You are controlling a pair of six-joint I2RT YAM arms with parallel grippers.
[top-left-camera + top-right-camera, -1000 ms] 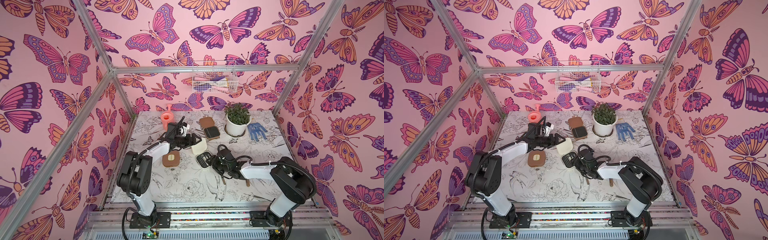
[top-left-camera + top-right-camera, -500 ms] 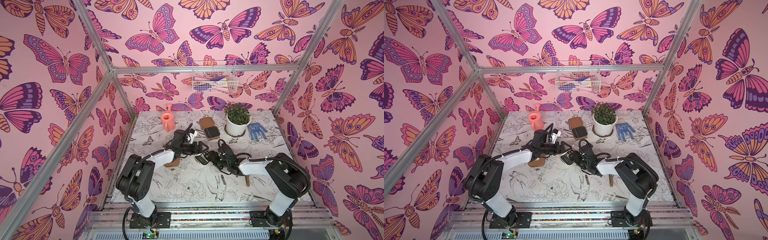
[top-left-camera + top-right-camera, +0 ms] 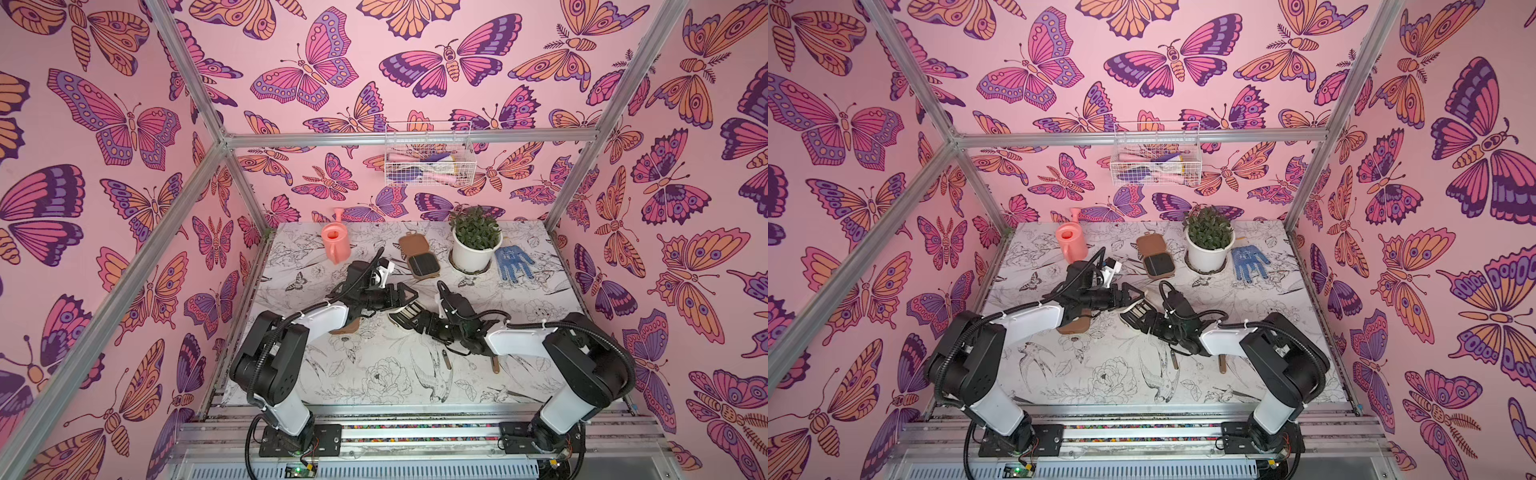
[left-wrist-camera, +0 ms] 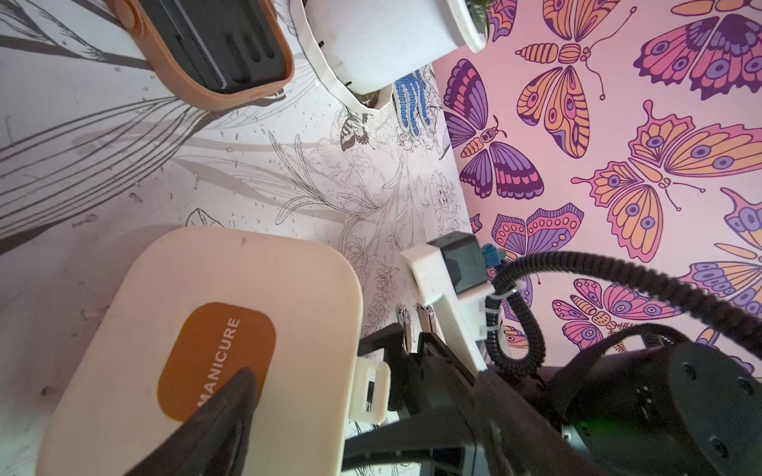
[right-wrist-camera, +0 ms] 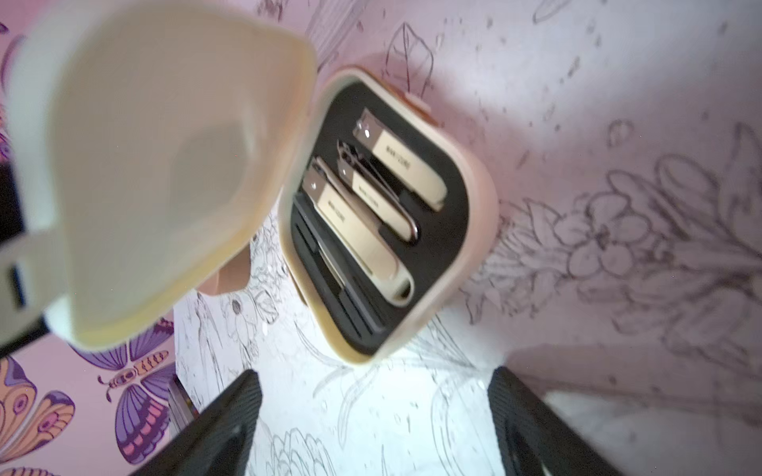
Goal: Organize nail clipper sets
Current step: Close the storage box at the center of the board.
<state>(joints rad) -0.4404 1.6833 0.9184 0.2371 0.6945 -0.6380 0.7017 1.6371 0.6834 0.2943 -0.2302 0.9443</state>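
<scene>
Nearest the front, just short of the cream case (image 5: 480, 214), the right gripper (image 5: 375, 373) hangs with its fingers (image 5: 231, 412) spread and empty. The case sits on the tabletop (image 3: 332, 374) with clippers (image 5: 363, 230) in its black tray, its raised lid (image 4: 247, 280) grasped by the left gripper (image 3: 401, 297). Beyond it lies an open tan case (image 3: 419, 259); a closed tan case (image 3: 1073, 328) rests beside it under the left arm.

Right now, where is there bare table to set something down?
Bare: the front of the table between left arm and right arm, and between right arm and glove. Crowded: the middle, where left gripper and right gripper meet at the cream case.
</scene>
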